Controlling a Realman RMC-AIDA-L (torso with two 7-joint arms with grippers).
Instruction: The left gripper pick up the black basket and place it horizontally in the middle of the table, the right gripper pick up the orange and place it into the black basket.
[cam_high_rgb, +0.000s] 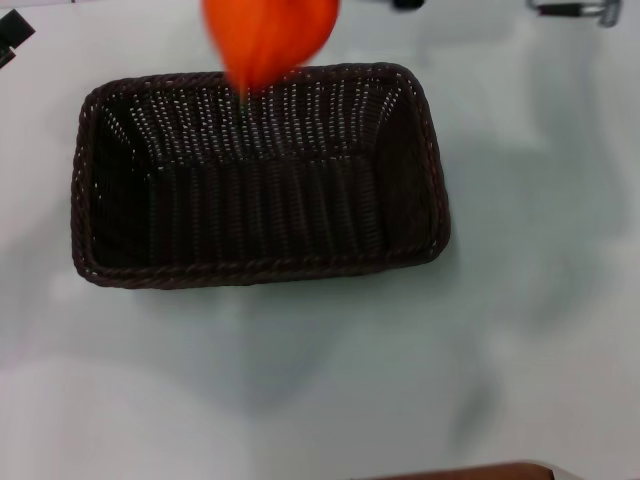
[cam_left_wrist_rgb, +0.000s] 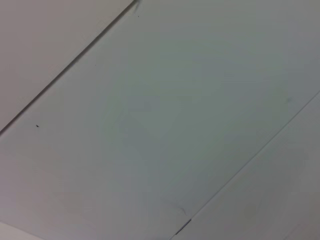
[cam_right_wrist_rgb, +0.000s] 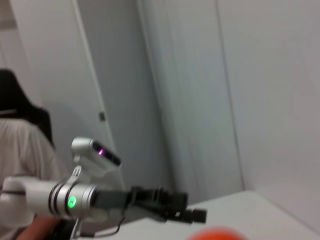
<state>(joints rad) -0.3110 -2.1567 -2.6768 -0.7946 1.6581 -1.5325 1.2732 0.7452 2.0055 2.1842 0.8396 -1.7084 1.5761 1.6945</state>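
The black basket (cam_high_rgb: 260, 180) lies lengthwise across the middle of the table (cam_high_rgb: 330, 380), open side up and empty. The orange (cam_high_rgb: 270, 35) shows large and blurred at the top of the head view, in the air above the basket's far rim. What holds it is out of frame. A sliver of the orange also shows in the right wrist view (cam_right_wrist_rgb: 217, 234). The left gripper (cam_high_rgb: 12, 40) is a black piece at the far left corner, well clear of the basket. It also shows in the right wrist view (cam_right_wrist_rgb: 192, 215), on its white arm. The right gripper shows in no view.
A metal part (cam_high_rgb: 575, 8) sits at the table's far right edge. A brown edge (cam_high_rgb: 470, 470) shows at the near side. The left wrist view shows only pale panels with seams (cam_left_wrist_rgb: 160, 120).
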